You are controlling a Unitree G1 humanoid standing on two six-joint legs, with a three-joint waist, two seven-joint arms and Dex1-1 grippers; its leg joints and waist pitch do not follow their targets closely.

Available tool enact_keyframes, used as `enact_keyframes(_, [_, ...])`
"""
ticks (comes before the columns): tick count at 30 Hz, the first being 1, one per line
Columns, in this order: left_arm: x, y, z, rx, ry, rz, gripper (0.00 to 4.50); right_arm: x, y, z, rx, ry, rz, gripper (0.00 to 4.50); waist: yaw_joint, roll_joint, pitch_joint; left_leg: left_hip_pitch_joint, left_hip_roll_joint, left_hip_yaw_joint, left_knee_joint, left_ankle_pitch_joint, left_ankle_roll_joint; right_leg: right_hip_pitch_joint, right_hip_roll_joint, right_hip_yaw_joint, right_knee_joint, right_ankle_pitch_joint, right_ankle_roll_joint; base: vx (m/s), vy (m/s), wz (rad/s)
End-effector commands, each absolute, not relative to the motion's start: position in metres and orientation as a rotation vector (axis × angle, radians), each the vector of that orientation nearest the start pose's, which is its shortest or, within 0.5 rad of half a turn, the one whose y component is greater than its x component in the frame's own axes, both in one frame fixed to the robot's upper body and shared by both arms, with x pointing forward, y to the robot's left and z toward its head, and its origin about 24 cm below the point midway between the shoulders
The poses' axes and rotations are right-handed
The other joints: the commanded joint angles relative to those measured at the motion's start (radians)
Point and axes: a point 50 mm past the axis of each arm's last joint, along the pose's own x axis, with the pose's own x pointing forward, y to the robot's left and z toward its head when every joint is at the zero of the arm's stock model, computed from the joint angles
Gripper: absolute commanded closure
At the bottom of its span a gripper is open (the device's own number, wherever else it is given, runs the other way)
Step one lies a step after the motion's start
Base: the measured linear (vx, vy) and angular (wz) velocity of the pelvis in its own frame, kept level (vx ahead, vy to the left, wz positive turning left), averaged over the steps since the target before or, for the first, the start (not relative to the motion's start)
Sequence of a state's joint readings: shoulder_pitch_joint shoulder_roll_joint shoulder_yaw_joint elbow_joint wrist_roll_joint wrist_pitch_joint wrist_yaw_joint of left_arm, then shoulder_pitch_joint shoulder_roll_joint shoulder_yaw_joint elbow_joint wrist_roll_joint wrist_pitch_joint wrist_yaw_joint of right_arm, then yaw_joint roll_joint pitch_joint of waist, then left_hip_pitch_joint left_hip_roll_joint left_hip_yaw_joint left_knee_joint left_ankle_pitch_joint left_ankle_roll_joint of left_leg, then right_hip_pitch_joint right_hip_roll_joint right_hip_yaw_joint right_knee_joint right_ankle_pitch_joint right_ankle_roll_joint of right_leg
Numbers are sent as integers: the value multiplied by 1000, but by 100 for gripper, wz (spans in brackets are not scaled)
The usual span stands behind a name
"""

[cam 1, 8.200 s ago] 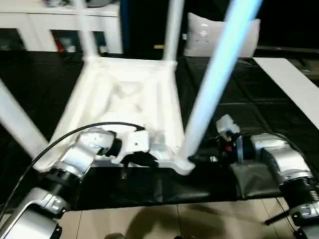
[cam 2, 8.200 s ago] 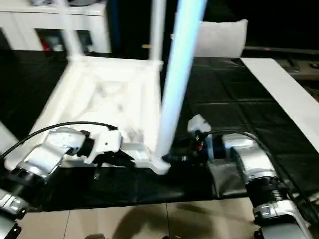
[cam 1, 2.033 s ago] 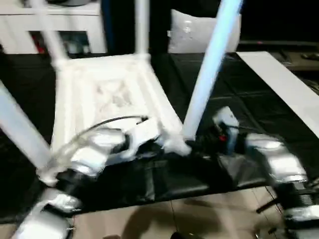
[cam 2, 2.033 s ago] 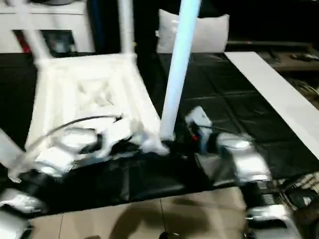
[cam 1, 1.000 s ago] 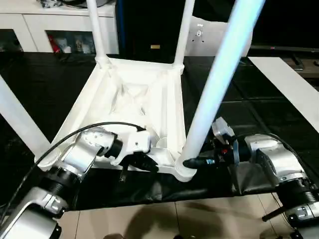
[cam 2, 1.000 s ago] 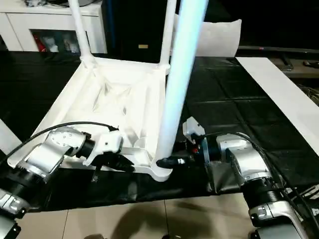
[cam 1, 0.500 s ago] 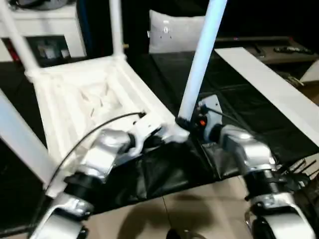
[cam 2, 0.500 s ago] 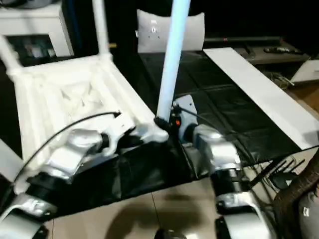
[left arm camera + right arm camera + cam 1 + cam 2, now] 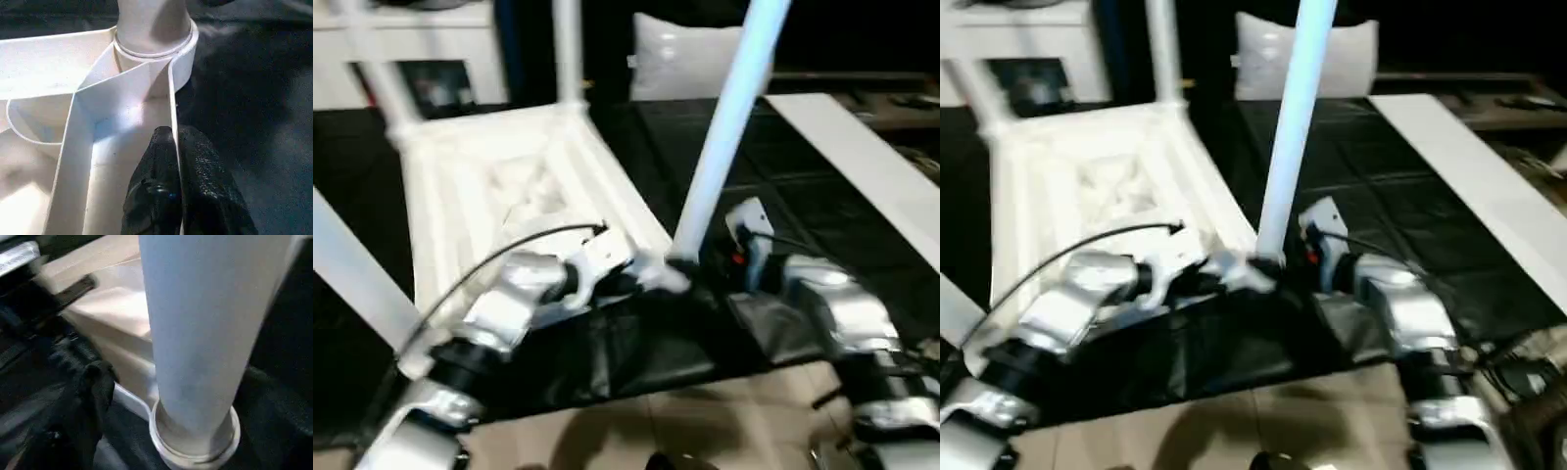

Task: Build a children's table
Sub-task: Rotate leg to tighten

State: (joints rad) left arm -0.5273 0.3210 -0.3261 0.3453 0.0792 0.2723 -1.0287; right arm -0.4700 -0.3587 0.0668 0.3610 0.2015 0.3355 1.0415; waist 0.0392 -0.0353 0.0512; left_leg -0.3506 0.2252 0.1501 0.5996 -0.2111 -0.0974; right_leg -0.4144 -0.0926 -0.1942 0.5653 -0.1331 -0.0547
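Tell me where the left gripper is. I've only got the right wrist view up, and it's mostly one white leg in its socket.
Observer: The left gripper is shut on the thin side wall of the tabletop, one finger inside the wall and one outside, just short of that corner socket.
Operator: How many legs are in?
Observer: Four stand up from the upturned top: the near right leg, near left leg, far right leg and far left leg.
Operator: What's it resting on?
Observer: A black mat, with tan floor along its near edge.
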Motion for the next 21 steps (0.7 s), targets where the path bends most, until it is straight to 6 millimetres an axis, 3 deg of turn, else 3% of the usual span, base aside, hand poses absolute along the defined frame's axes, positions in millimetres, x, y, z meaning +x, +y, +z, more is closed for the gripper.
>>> enact_keyframes(1, [302,89,70,499,333,-1353,450,310,-155,76,-73,294,1122,41,6,0,-75,1,17,13,-58,-86,99,73,-66,76,-64,-335,-89,0,0,0])
enact_keyframes(4, [296,101,67,574,366,-1499,450,307,-168,79,-113,316,1228,41,20,-2,-71,10,18,15,-61,-128,82,67,-64,84,-68,-374,-85,0,0,0])
enact_keyframes(6, [293,104,68,583,359,-1575,450,305,-170,79,-119,334,1279,66,24,-3,-71,15,20,18,-63,-127,76,63,-63,93,-62,-352,-106,0,0,0])
enact_keyframes(9, [289,110,69,603,377,-1654,450,301,-169,80,-113,349,1360,78,26,-7,-70,11,21,22,-63,-140,76,62,-60,98,-55,-356,-115,0,0,0])
enact_keyframes(11, [288,111,69,611,384,-1673,450,299,-169,80,-107,355,1379,108,28,-7,-71,11,23,22,-63,-134,69,61,-61,105,-49,-346,-124,0,0,0])
enact_keyframes(12, [288,111,69,616,386,-1681,450,298,-168,79,-104,357,1388,118,31,-14,-70,9,22,23,-63,-132,68,63,-62,106,-47,-354,-122,0,0,0])
enact_keyframes(21, [288,114,70,644,382,-1731,450,289,-161,75,-55,382,1514,201,43,-19,-72,5,20,24,-62,-109,56,65,-64,107,-48,-373,-98,0,0,0])
